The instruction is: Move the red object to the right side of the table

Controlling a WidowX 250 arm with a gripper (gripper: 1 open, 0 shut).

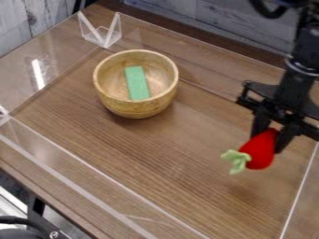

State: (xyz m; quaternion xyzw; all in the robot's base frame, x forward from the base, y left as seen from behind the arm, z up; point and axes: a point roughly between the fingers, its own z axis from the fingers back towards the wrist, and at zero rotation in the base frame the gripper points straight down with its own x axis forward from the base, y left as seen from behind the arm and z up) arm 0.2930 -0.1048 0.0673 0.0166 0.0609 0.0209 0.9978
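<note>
Wood-grain table (149, 168) carries one wooden bowl (137, 84) with one green block (136, 82). One gripper (277, 131) clamps one red object (259, 149); arm's top is cut off.

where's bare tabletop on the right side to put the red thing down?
Bare table runs from the wooden bowl to the right acrylic wall, and along the front wall. The gripper, jaws shut on the red object, hangs there. Only the bowl's corner is occupied.
</note>
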